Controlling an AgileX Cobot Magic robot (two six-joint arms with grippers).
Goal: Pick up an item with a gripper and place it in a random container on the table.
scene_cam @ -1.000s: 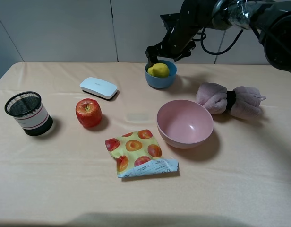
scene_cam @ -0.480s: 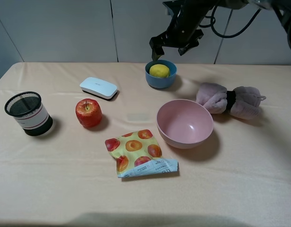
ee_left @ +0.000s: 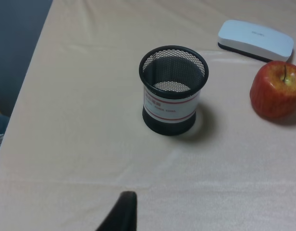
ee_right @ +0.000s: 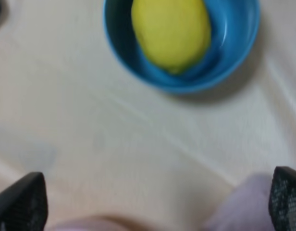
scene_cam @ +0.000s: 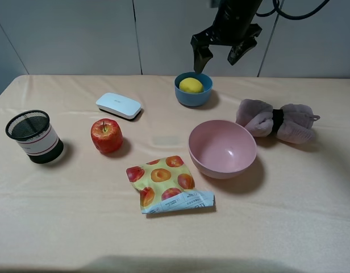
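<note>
Fingers (scene_cam: 198, 57) of the right gripper (scene_cam: 216, 61) are seen spread wide apart, with nothing gripped between them. The gripper is held in the air above the far part of the table (scene_cam: 288, 216), over and slightly to the right of the blue bowl (scene_cam: 194, 99) and apart from it. The lemon (scene_cam: 190, 85) is found lying inside that bowl, which is set at the far middle of the cloth. To the right of it, a rolled pink towel (scene_cam: 255, 118) bound with a dark band is laid. Nearer than the blue bowl, the larger pink bowl (scene_cam: 220, 169) is set upright, and a snack packet (scene_cam: 165, 183) printed with fruit is laid flat to its near left. Further left a red apple (scene_cam: 106, 136) is placed, with a flat white box (scene_cam: 118, 105) just beyond it and a black mesh cup (scene_cam: 33, 136) well to the left. Of the left gripper (ee_left: 121, 214) only one dark fingertip is shown, in its wrist view, over the cloth near the mesh cup; whether it is spread or pressed together cannot be told.
</note>
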